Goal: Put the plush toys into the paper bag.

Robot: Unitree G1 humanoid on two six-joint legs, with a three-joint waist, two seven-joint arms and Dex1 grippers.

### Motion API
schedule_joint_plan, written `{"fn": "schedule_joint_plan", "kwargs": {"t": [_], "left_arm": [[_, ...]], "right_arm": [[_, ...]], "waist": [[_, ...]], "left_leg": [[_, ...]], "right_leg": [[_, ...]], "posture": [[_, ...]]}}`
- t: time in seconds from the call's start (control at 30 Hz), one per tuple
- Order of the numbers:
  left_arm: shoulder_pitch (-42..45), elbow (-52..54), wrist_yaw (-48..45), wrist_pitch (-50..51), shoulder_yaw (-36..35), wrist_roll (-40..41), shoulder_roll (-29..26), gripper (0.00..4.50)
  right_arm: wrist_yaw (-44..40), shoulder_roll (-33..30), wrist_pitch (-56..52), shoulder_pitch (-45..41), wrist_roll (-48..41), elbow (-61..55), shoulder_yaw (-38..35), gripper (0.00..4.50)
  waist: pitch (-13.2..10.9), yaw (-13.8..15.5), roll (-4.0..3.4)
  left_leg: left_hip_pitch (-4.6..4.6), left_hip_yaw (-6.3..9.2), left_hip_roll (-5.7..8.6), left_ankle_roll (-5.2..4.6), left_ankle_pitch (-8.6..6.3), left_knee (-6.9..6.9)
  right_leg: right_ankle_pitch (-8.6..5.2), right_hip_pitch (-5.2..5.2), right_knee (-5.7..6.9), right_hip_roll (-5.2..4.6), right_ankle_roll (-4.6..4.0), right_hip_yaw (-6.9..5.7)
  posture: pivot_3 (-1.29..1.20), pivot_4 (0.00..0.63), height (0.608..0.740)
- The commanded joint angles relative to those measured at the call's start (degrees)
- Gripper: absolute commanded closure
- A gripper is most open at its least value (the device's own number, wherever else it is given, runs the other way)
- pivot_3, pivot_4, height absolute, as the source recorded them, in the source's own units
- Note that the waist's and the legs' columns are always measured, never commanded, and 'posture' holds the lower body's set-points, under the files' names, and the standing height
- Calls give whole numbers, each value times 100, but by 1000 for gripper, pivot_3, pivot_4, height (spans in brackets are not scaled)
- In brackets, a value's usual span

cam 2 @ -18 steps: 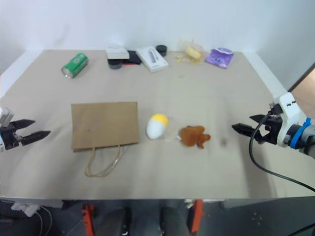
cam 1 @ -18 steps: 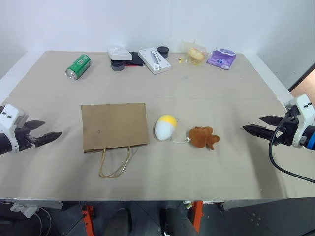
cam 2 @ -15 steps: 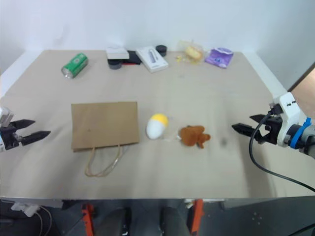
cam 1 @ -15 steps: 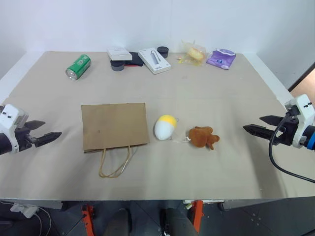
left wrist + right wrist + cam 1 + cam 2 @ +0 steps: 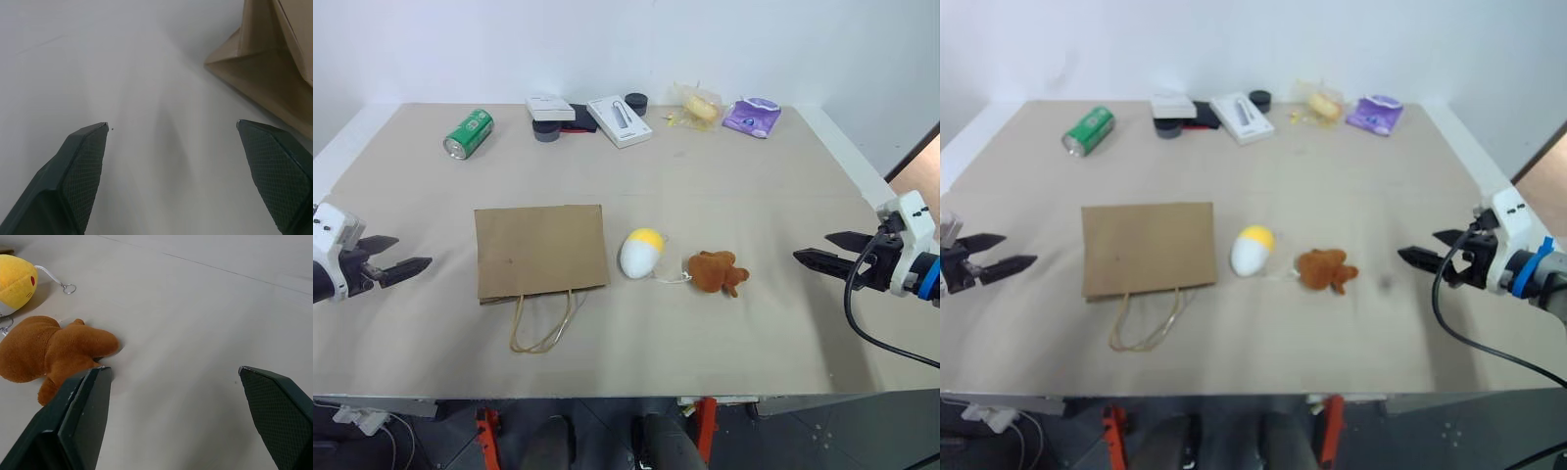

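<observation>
The brown paper bag (image 5: 541,250) lies flat on the table left of centre, its cord handles (image 5: 543,323) towards the front edge. Right of it rests the white egg-shaped plush with a yellow top (image 5: 642,253), and beside that the reddish-brown plush animal (image 5: 717,272). My left gripper (image 5: 399,256) hovers open at the far left, well clear of the bag. My right gripper (image 5: 822,249) hovers open at the far right, pointing at the brown plush (image 5: 54,352), a short gap away. Neither holds anything.
Along the back edge lie a green can (image 5: 469,133), a white box on a dark disc (image 5: 550,116), a white device (image 5: 620,119), a black cap (image 5: 636,101), a yellowish item in clear wrap (image 5: 700,107) and a purple packet (image 5: 754,116). A black cable (image 5: 867,313) hangs from the right wrist.
The left gripper has shifted very slightly; the bag and plush toys lie as before.
</observation>
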State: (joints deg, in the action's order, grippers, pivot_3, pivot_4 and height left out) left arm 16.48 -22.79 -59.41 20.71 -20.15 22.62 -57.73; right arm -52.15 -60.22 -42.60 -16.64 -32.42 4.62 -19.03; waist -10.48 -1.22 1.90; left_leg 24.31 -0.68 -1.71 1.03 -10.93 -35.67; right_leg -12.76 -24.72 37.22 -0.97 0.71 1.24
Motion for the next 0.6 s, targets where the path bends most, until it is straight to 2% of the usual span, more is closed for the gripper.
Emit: {"fn": "schedule_joint_plan", "kwargs": {"t": [0.03, 0.23, 0.33, 0.5, 0.6], "left_arm": [[192, -158, -26, -275, -71, -75, -68, 144], [366, -127, -147, -538, -32, -18, 74, 144], [430, 322, -123, -744, -23, 25, 251, 144], [310, 2038, -386, -593, 222, 372, 493, 144], [41, 2811, -633, -1131, 747, -59, 433, 144]], "right_arm": [[-46, -9, 115, -94, -26, -25, -266, 0], [-254, 19, 354, -88, -88, 16, -368, 0], [-808, 165, 454, 43, -643, -345, -767, 0], [-1675, -12, -16, 441, -1525, -1549, -909, 0], [-1720, 5, 27, 252, -1721, -2205, -673, 0]], "waist": [[0, 0, 0], [0, 0, 0], [0, 1, 0], [1, 3, 1], [3, -12, -5]], "left_leg": [[0, -4, 0, 0, 0, -5], [0, -14, 0, 0, 0, -18], [0, -17, 0, 0, 0, -26], [1, -5, -4, -1, 0, -41], [-4, -9, -3, -1, -1, -55]], "right_leg": [[4, 0, 2, 0, 2, 4], [13, 1, 3, 0, 10, 11], [17, 4, 4, 0, 16, 17], [22, 21, 3, 5, 28, 24], [28, 30, 4, 4, 37, 31]], "posture": [[0, 150, 740], [0, 150, 740], [0, 150, 740], [0, 150, 740], [0, 150, 740]]}}
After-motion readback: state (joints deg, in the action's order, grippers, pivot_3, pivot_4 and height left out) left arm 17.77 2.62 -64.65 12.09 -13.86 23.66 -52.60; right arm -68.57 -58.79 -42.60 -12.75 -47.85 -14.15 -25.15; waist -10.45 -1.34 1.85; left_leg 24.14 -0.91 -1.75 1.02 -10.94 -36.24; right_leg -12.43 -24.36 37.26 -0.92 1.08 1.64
